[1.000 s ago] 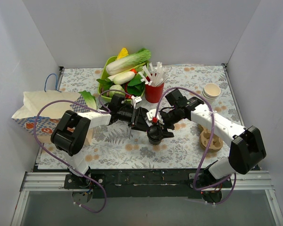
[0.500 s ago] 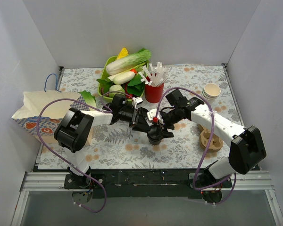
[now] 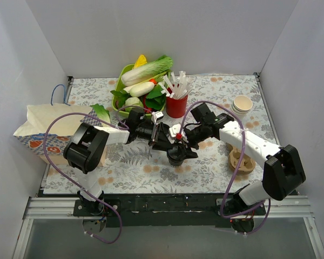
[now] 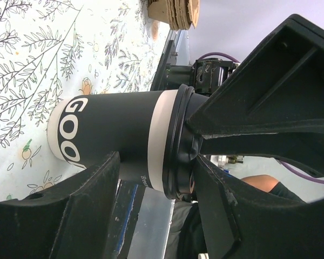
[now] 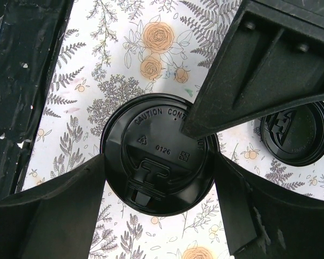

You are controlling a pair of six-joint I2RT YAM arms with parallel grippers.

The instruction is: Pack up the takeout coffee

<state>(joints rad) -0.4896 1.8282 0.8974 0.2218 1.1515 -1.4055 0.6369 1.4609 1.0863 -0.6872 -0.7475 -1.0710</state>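
Lying against the left wall, a paper bag (image 3: pixel 40 127) takes up that edge of the floral cloth (image 3: pixel 135 170). Bare cloth runs from the bag to the middle of the table and down to the near edge. At the back, a green tray (image 3: pixel 122 81) of vegetables sits against the rear wall.

The left gripper (image 4: pixel 156 162) reaches in from the left with its fingers (image 4: pixel 81 210) spread apart. They are set around the takeout coffee (image 3: pixel 176 156). The cup stands near the table's centre, in front of the red straw holder (image 3: pixel 176 106) and apart from it. Whether its base rests on the cloth or hangs just above it cannot be told. Its black sleeve shows the white letters "GOO" above a white band, and the rest is hidden. The black lid reads "CAUTION CONT…", then is covered by a finger of the left claw, and carries the number "0126".

The right gripper (image 5: pixel 159 162) comes in from the right, and its two fingers press the lid's rim on opposite sides, clamped on the cup. A loose black lid (image 5: pixel 296 134) lies flat on the cloth just beside it. Further right, a strip of bare cloth separates the cup from a stack of cardboard carriers (image 3: pixel 242 162). Behind them, stacked white cups (image 3: pixel 242 104) stand near the right wall.
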